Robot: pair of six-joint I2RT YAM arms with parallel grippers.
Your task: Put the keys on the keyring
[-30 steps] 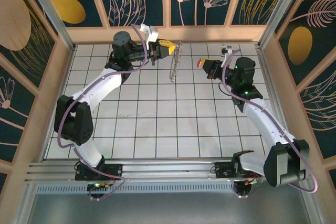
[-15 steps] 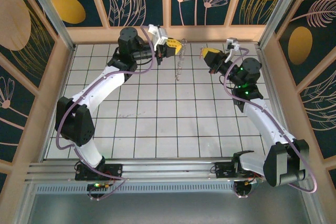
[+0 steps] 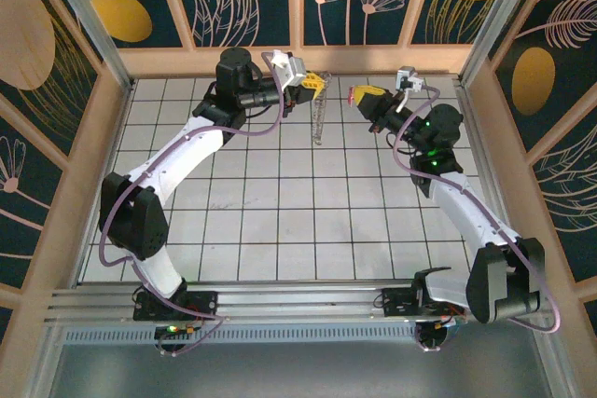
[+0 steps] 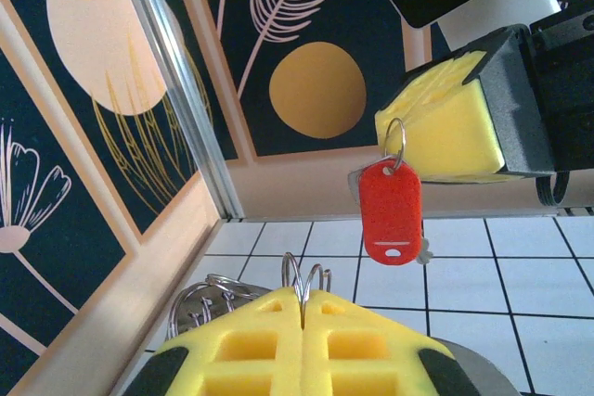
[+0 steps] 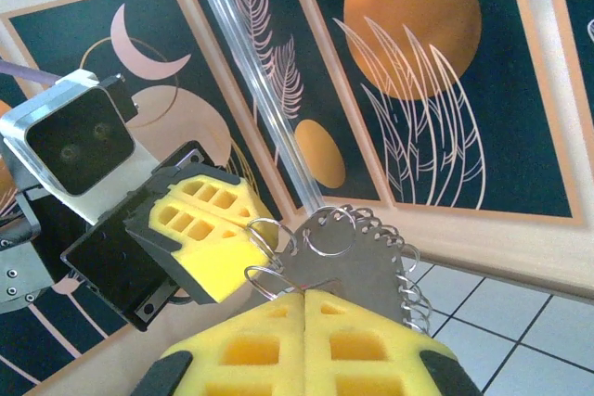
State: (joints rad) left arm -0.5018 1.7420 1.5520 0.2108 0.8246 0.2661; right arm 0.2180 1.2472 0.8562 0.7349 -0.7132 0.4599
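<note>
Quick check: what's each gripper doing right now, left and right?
Left gripper: closed, holding the keyring.
Right gripper: closed, holding the red key.

Top external: high, behind the arm bases (image 3: pixel 177 303) at 6 o'clock, looking down the table (image 3: pixel 280 221) toward 12, distant. Left wrist: close, over its pads (image 4: pixel 251 340), facing right gripper (image 4: pixel 408 132). Right wrist: close, facing left gripper (image 5: pixel 237 243). Shared: gap between grippers, near 12 o'clock from above
</note>
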